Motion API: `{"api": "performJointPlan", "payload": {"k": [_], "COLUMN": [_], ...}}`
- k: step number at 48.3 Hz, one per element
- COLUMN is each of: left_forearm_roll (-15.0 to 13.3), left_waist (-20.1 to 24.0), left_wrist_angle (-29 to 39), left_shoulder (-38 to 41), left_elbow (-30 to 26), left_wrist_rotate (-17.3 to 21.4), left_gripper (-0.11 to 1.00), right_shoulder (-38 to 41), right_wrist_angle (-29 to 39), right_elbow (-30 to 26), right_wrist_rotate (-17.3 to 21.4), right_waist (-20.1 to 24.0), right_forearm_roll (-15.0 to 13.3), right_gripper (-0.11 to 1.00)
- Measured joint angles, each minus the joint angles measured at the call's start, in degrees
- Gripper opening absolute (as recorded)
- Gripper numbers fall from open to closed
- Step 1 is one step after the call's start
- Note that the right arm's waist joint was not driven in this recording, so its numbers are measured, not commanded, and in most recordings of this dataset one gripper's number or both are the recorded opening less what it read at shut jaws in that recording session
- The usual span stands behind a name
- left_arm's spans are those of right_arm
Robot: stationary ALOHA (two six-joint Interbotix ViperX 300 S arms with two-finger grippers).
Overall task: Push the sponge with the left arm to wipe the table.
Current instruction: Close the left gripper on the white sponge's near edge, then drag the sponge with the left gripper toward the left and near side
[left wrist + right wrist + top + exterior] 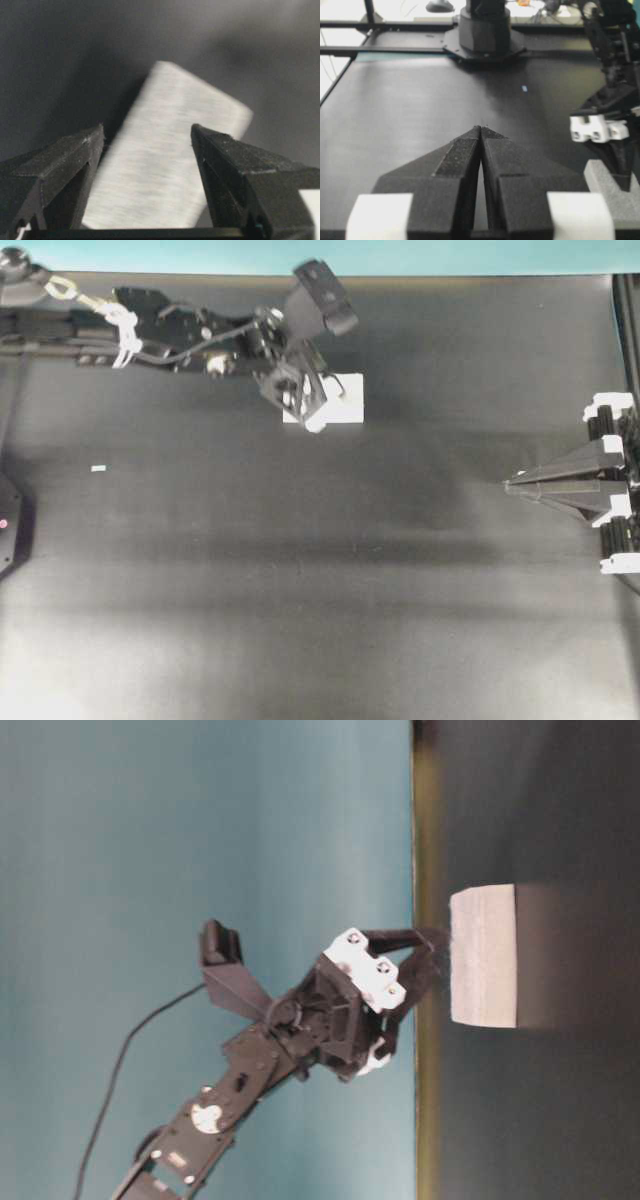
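Note:
The white sponge (346, 400) lies flat on the black table (300, 590) near its far edge. My left gripper (322, 406) is tilted down over the sponge's left part, fingers spread. In the left wrist view the gripper (146, 129) is open, with the sponge (170, 150) showing between and below the two tips. In the table-level view its fingertips (432, 938) touch the sponge's top (485, 955). My right gripper (508, 483) rests at the right edge, shut and empty (481, 127). The sponge also shows at the lower right of the right wrist view (605, 187).
A tiny white fleck (98, 468) lies on the table at the left. A teal strip (300, 255) runs along the far edge. A black rounded base (8, 525) sits at the left edge. The left arm's base (485, 30) stands at the table's far end in the right wrist view.

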Motion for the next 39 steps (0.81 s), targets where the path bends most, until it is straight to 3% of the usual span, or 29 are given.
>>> {"api": "performJointPlan", "payload": {"k": [19, 29, 35, 39], "left_forearm_roll": [0.00, 0.00, 0.00, 0.00], "left_waist": [-0.62, -1.23, -1.23, -1.32], "left_wrist_angle": [-1.67, -1.85, -1.85, -1.76], "left_shoulder": [2.11, 1.85, 1.05, 0.26], "left_elbow": [0.26, 1.58, 2.64, 3.52], "left_wrist_rotate": [-1.23, -1.93, -2.11, -2.37], "left_gripper": [0.64, 0.38, 0.34, 0.24], "right_shoulder": [0.00, 0.00, 0.00, 0.00], "right_wrist_angle": [-0.09, -0.09, -0.18, -0.18], "right_elbow": [0.26, 0.26, 0.26, 0.26], "right_wrist_rotate": [0.00, 0.00, 0.00, 0.00], "right_waist": [0.00, 0.00, 0.00, 0.00], "right_forearm_roll": [0.00, 0.00, 0.00, 0.00], "right_gripper": [0.00, 0.00, 0.00, 0.00]}}
